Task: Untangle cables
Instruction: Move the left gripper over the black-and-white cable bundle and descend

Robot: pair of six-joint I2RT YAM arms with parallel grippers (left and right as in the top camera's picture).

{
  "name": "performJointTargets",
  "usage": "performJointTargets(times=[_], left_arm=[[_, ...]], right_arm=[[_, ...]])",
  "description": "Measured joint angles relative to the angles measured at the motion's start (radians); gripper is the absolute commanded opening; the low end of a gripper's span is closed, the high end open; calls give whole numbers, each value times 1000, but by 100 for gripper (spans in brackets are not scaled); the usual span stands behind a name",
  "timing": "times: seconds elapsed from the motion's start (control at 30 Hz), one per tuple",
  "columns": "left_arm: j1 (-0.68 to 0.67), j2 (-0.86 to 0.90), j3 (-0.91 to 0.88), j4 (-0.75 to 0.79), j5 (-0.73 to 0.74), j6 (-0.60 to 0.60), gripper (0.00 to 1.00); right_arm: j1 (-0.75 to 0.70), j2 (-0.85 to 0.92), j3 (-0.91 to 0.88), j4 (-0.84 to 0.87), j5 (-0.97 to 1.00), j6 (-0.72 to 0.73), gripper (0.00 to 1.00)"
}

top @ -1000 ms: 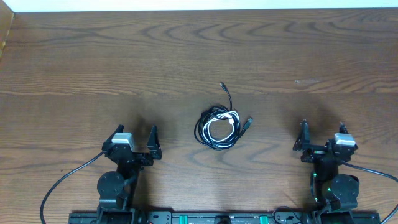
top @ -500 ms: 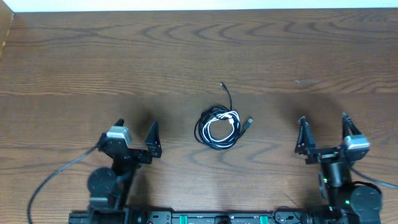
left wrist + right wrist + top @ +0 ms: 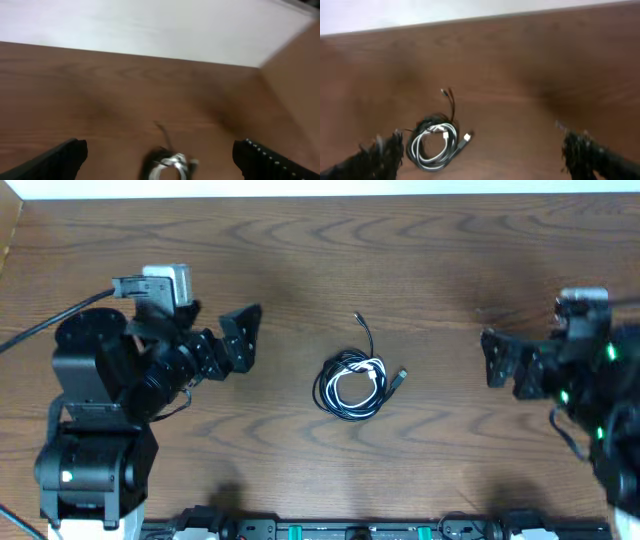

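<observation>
Both arms have swung up and forward from the table's near edge, while the cables [image 3: 350, 388] lie unmoved at mid-table. The black cable [image 3: 322, 390] forms a loose ring. One plug-tipped tail runs toward the far edge and another plug pokes out to the right. The white cable [image 3: 372, 370] is wound inside that ring, touching it. Bare wood of the table [image 3: 420, 260] surrounds the bundle on every side, and the far and left edges sit well apart from it. The left gripper [image 3: 230, 345] hangs to the left of the coil and the right gripper [image 3: 520, 365] to the right. Both are well apart from it, fingers spread wide and holding nothing. Each wrist view frames the coil between its own parted fingers.
</observation>
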Motion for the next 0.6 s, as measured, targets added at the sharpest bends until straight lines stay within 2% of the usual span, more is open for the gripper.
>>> performJointTargets(times=[0.13,0.2,0.27,0.33,0.47,0.6], left_arm=[[0,21,1,-19,151,-4,98],[-1,57,9,-80,188,13,98],[-12,124,14,-159,209,47,100],[-58,246,16,-220,223,100,97],[-161,435,15,-238,184,154,97],[-280,532,13,-231,54,206,93]], right_arm=[[0,82,30,-8,-67,-3,99],[0,105,33,-31,-93,-8,99],[0,127,34,-63,-106,-27,99],[0,145,35,-90,-99,-51,99],[0,148,37,-134,-31,-66,99],[0,148,40,-214,88,-79,99]])
